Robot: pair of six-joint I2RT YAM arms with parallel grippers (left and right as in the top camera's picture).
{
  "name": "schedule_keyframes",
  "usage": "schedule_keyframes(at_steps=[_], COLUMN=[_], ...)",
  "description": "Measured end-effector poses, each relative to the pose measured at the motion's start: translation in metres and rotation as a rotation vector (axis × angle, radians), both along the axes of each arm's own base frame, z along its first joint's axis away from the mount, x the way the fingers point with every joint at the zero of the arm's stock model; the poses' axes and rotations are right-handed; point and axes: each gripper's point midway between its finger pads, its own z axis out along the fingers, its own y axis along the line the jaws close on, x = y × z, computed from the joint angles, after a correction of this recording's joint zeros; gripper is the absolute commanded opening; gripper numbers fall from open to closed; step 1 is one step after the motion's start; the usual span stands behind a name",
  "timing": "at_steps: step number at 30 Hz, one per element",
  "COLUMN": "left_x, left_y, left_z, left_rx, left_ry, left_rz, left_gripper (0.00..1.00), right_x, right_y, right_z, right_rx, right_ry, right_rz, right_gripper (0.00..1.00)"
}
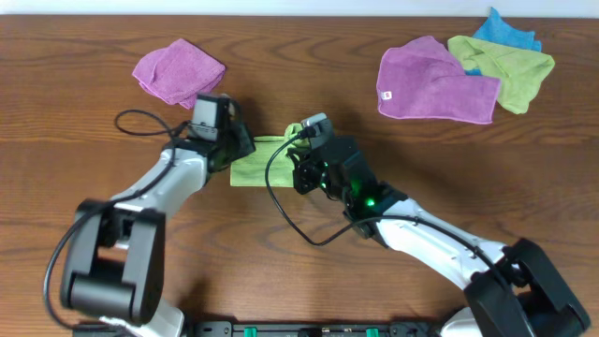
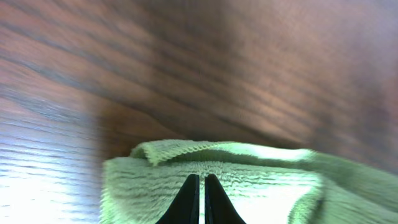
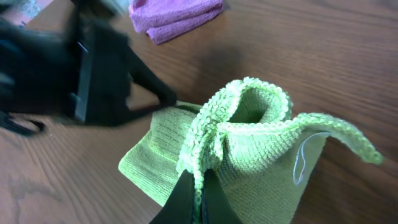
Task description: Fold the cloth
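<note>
At centre of brown wooden table (image 1: 309, 84), lime-green microfibre cloth (image 1: 253, 170) lies between both arms, long axis left-right. Its raised edge is pinched by right gripper (image 3: 198, 186); left gripper (image 2: 199, 186) jaws pressed together at opposite edge, catch unclear.

We see the lime-green cloth (image 1: 251, 170) (image 2: 249, 183) (image 3: 261, 149) near the middle of the table, its left part lying flat on the wood with the far hem curled over. Its right part stands bunched in a raised peak, stitched edge rolled open, with a thin white thread loop on the raised side
</note>
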Motion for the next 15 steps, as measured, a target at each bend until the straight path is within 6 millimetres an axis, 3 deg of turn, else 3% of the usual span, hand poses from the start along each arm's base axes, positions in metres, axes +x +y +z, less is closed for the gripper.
schedule_keyframes(at_steps=[6, 15], left_x=[0.000, -0.008], left_y=[0.022, 0.050], left_z=[0.023, 0.017], left_rx=[0.010, 0.038], left_ry=[-0.036, 0.014], left_rz=[0.030, 0.066], left_gripper=[0.06, 0.06], right_x=[0.002, 0.003], right_y=[0.019, 0.057], right_z=[-0.011, -0.026], right_rx=[-0.028, -0.051], right_ry=[0.033, 0.056], right_rz=[0.030, 0.096], right_gripper=[0.01, 0.01])
